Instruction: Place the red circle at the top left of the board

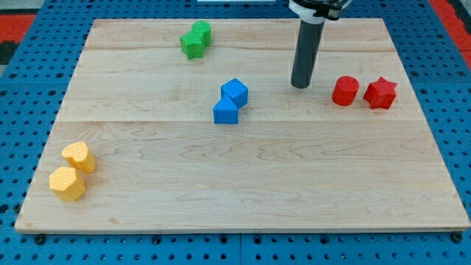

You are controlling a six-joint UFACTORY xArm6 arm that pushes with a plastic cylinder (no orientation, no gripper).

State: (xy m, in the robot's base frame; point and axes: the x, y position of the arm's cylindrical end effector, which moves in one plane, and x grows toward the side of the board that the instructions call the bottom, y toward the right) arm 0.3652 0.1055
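Board: one pale wooden board (pixel 243 191), made of jointed planks, lying on a blue perforated table top (pixel 22 96).

Nearest, at the view's bottom left: two yellow blocks. One yellow hexagonal block (pixel 67 183) sits closest to the board's lower edge; one yellow rounded block (pixel 79 157) sits just above it, the two touching or nearly so.

Middle of the board: two blue blocks. One blue wedge-like block (pixel 226 111) lies lower; one blue cube (pixel 235 91) sits just above and to the view's right of it, touching it.

Middle right: two red blocks. One red circle, a short cylinder (pixel 344 90), stands upright; one red star-shaped block (pixel 380 93) sits just beside it toward the view's right, a narrow gap between them. Both lie well apart from the board's top left corner.

Also at this depth: one straight dark rod, coming down from the view's top. My tip (pixel 299 85) rests on the wood near the red circle's left side, apart from it, and between the red circle and the blue cube. The rod ends plainly, with no pincer to clench or release; it grasps nothing.

Farthest, top of the board left of centre: two green blocks, one green ridged block (pixel 193 45) and one second green block (pixel 202 32) behind it, touching; their shapes cannot be made out exactly.

Total blocks: eight, two of each colour.
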